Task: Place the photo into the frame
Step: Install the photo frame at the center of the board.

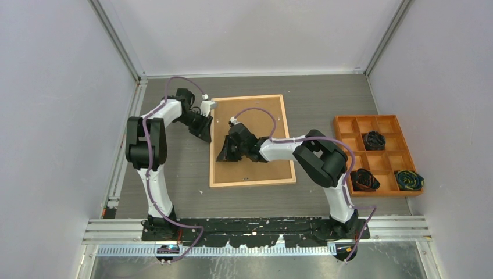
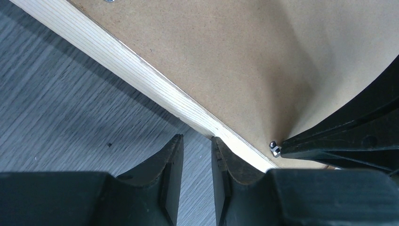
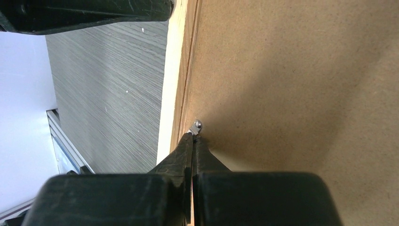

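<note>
The light-wood frame lies flat on the table, filled by a plain brown board; no printed side of the photo shows. My left gripper is open at the frame's left edge. In the left wrist view its jaws stand a little apart over bare table, one fingertip against the wood border. My right gripper is over the board's left side. In the right wrist view it is shut on a small metal tab beside the border.
An orange compartment tray stands at the right, holding dark bundles. White walls close the table at the back and sides. The right gripper's fingers lie close to my left gripper.
</note>
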